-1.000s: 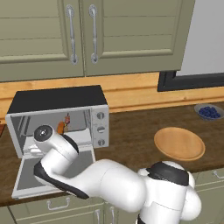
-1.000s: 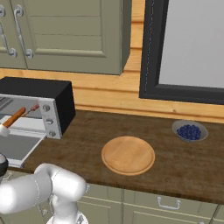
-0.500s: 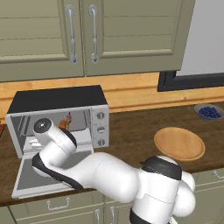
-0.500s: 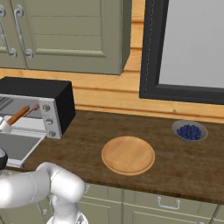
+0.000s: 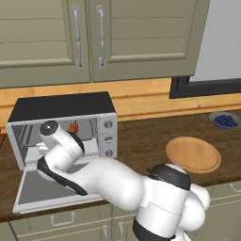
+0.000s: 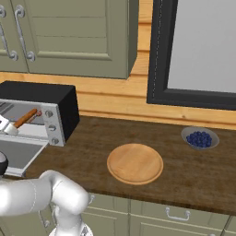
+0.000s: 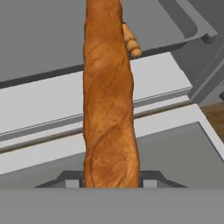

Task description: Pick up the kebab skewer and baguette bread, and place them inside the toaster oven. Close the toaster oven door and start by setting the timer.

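My gripper [image 7: 111, 181] pinches the near end of the baguette bread [image 7: 109, 100], a finger on either side. The loaf's long axis runs straight out from my jaws, its far tip already over the toaster oven [image 5: 63, 127] opening. Below it the toaster oven door [image 5: 44, 186] lies dropped flat. Beyond the tip sits what I take for the kebab skewer [image 7: 131, 41].

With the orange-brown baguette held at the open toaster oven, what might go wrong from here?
The gripper holds the slim orange-brown baguette bread by one end only, so it may tilt or slip.

Its far end could nudge the kebab skewer already inside the silver toaster oven.

The arm hangs over the lowered toaster oven door and may bump it.
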Tool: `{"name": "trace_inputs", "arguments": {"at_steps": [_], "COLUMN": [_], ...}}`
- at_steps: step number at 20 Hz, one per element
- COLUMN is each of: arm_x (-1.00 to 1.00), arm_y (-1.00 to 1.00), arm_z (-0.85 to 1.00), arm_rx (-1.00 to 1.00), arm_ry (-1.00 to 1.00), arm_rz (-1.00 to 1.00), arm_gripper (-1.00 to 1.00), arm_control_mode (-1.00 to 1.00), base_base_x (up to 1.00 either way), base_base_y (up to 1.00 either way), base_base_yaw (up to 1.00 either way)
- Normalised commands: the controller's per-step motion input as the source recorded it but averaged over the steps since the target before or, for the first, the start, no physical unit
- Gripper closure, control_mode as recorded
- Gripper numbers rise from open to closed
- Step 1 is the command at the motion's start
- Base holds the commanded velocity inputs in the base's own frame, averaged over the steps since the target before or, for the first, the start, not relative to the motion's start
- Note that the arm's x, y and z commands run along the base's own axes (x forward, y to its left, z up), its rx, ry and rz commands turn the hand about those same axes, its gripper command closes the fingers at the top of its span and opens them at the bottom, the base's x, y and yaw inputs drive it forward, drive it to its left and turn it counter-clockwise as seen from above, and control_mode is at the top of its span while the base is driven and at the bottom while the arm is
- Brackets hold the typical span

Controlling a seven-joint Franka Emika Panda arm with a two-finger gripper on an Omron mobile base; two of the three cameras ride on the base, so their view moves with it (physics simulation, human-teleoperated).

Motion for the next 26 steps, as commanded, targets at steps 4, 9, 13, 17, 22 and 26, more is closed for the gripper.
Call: {"name": "trace_inputs", "arguments": {"at_steps": [4, 9, 13, 17, 22, 26], "arm_x": [0.37, 0.41, 0.28, 0.14, 0.0, 0.07], "arm_y": [-0.02, 0.0, 0.0, 0.01, 0.0, 0.0], "arm_z": [0.0, 0.0, 0.0, 0.0, 0.0, 0.0], "arm_rx": [0.0, 0.0, -0.01, -0.04, -0.05, 0.0], "arm_ry": [0.0, 0.0, 0.0, -0.01, -0.12, -0.07], "arm_rz": [0.0, 0.0, 0.0, 0.0, 0.0, 0.0], "arm_gripper": [1.0, 1.0, 1.0, 1.0, 1.0, 1.0], "arm_control_mode": [-1.0, -1.0, -1.0, -1.0, -1.0, -1.0], "base_base_x": [0.0, 0.0, 0.0, 0.0, 0.0, 0.0], "base_base_y": [0.0, 0.0, 0.0, 0.0, 0.0, 0.0], "base_base_yaw": [0.0, 0.0, 0.0, 0.0, 0.0, 0.0]}}
